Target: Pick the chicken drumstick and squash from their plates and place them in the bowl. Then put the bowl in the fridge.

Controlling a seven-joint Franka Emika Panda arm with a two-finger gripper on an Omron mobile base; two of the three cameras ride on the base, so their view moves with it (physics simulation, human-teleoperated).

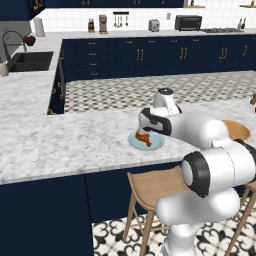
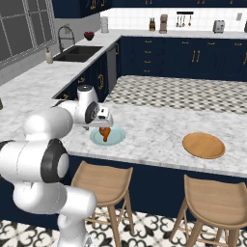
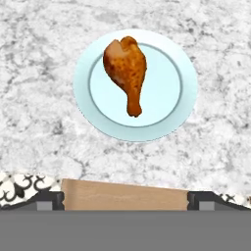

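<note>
The chicken drumstick (image 3: 126,71) lies on the pale blue-green plate (image 3: 188,88), bulbous end toward the top of the hand view. That plate (image 1: 157,144) sits near the front edge of the marble island, with the drumstick (image 1: 143,138) on it. My gripper (image 3: 125,201) hangs open a little above the drumstick (image 2: 104,133), fingers spread wide, holding nothing. From the sides the gripper (image 1: 146,131) (image 2: 103,125) points straight down over the plate (image 2: 117,137). The tan plate (image 2: 203,144) lies bare farther right on the island, partly behind my arm (image 1: 239,131). The squash, bowl and fridge are out of view.
Wooden stools (image 2: 103,182) (image 2: 219,202) stand under the island's front edge, one seat (image 3: 122,195) at the bottom edge of the hand view. A sink (image 2: 77,53) is set in the left counter. Small appliances (image 1: 188,22) line the back counter.
</note>
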